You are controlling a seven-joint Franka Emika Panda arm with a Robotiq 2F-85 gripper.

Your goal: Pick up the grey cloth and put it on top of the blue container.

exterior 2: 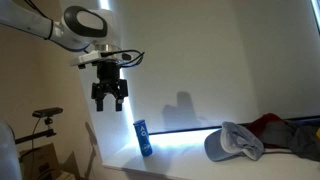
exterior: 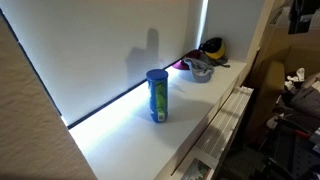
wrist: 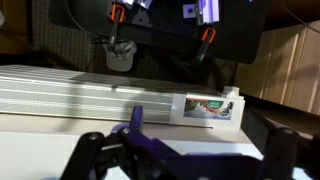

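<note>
Surface: a white counter (exterior: pixel 120 140) runs along a pale wall, with a bright strip of light where the two meet. In an exterior view, dark clutter fills the room past the counter's open edge. The wrist view shows a white slatted panel, a small box with a coloured label (wrist: pixel 210 108) beside it, and a grey cup (wrist: pixel 120 55) farther off among dark equipment.

Gripper (exterior 2: pixel 110 105): it hangs in the air with the jaws spread apart and nothing between them. Its dark fingers (wrist: pixel 88 150) frame the bottom of the wrist view.

Containers: the blue container (exterior 2: pixel 143 138) stands upright on the counter, below the jaws and a little off to the side. It is clear of them. Its blue lid is on, so the contents cannot be seen. A green-yellow label wraps its body (exterior: pixel 157 96). A small grey cap (exterior 2: pixel 235 142) sits farther along the counter, well apart from the jaws and beyond the canister from them.

Task item: the grey cloth (exterior 2: pixel 305 142) appears as a dark grey heap cut off by the frame edge. It lies on the counter past the cap, well away from the jaws and below their level. A maroon cloth (exterior 2: pixel 275 125) lies just beside it. The two are touching.
</note>
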